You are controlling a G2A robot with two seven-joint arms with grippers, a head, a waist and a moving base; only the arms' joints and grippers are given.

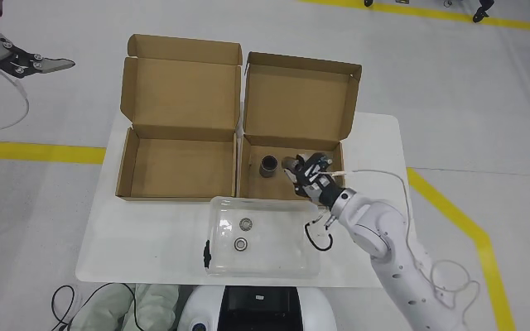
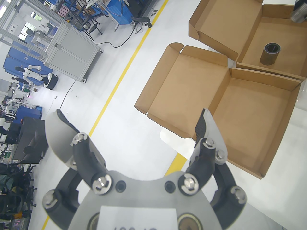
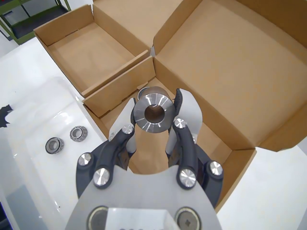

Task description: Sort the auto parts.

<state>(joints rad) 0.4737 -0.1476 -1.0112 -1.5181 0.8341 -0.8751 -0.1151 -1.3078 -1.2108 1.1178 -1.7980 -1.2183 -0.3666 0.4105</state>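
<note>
My right gripper is shut on a shiny steel sleeve, holding it over the right cardboard box, well above the box floor. In the top view that gripper hangs over the box's middle, beside a dark sleeve standing upright inside. Two ring bearings lie in the clear plastic tray at the table's front. The left box holds nothing. My left gripper is open with nothing between its fingers, raised over the floor beyond the table's left side.
Both boxes have their lids folded back toward the far edge. The white table has bare room right of the boxes. A black clip sits on the tray's left rim. The right arm's cable loops beside the tray.
</note>
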